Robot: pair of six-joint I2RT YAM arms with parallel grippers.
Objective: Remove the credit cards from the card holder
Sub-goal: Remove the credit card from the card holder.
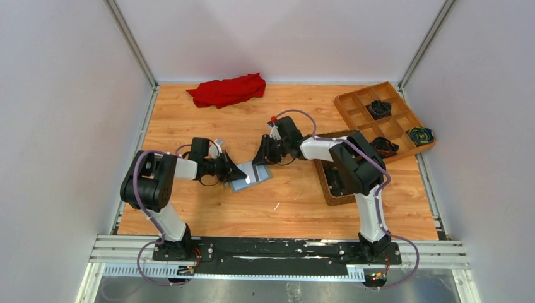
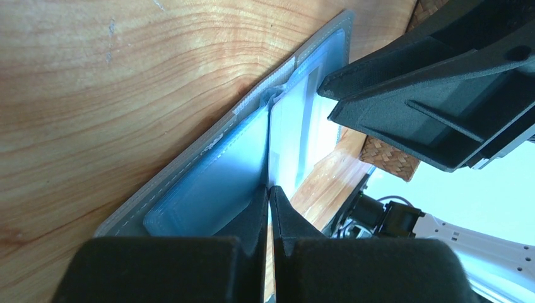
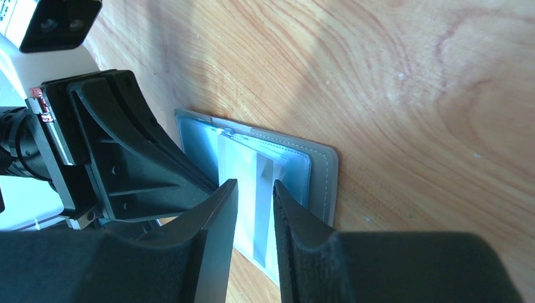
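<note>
The grey card holder lies open on the table, blue-grey inside up, grey stitched rim showing in the right wrist view. A pale card with a grey stripe sticks partway out past its edge. No tan-gold card shows. My left gripper is shut, tips down on the holder's inside at the card's left edge. My right gripper is slightly open, its fingers just above the card, one on each side of the stripe.
A brown woven basket lies right of the holder, partly under my right arm. A wooden divided tray with dark items stands at the back right. A red cloth lies at the back. Walls close the sides.
</note>
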